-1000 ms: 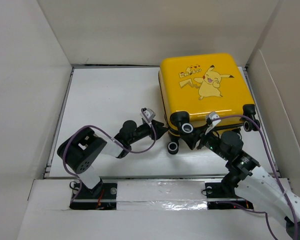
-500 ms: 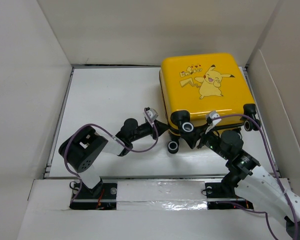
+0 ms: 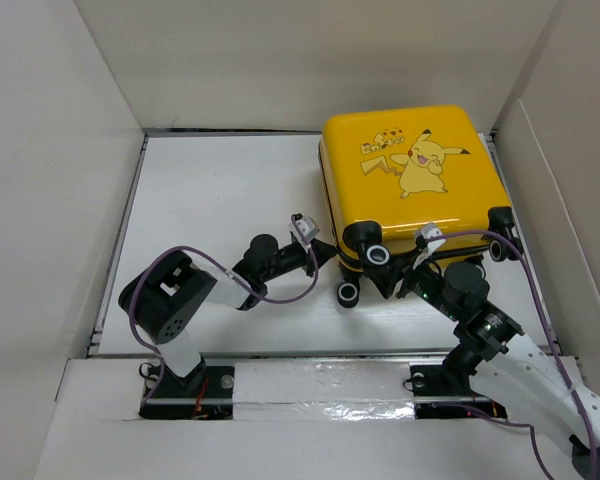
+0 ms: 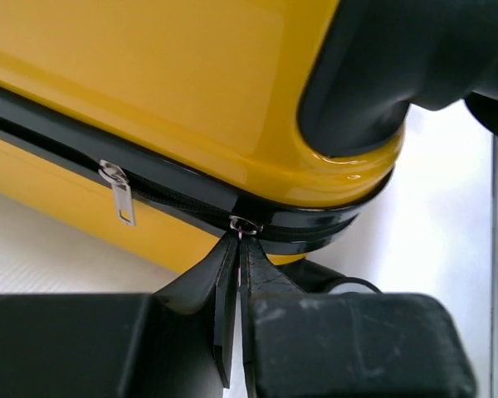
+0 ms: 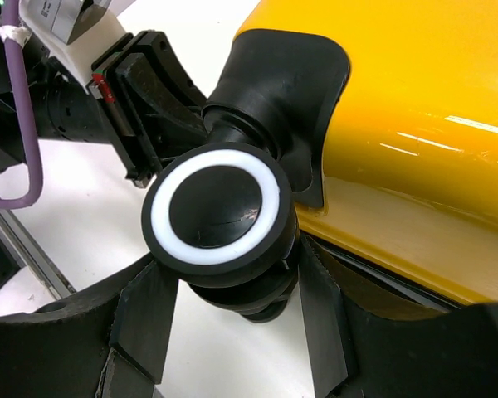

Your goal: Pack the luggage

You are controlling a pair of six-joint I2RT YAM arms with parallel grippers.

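Note:
The yellow Pikachu luggage (image 3: 410, 175) lies flat and closed at the back right of the table. My left gripper (image 3: 327, 254) is at its near left corner. In the left wrist view the left gripper (image 4: 239, 249) is shut on a zipper pull (image 4: 242, 225) on the black zipper line. A second silver pull (image 4: 120, 196) hangs further left. My right gripper (image 3: 388, 275) is at the near edge of the luggage. In the right wrist view the right gripper (image 5: 236, 278) is open, its jaws on either side of a black wheel (image 5: 216, 207) with a white ring.
White walls enclose the table on the left, back and right. A black wheel (image 3: 347, 293) of the luggage sits low between the two grippers. Another wheel (image 3: 498, 218) is at the luggage's near right corner. The left arm's purple cable (image 5: 21, 108) runs close by.
My left gripper has moved a little to the right at the luggage's near edge and shut on the zipper pull. The luggage has shifted slightly right. The right gripper stays at the wheel.

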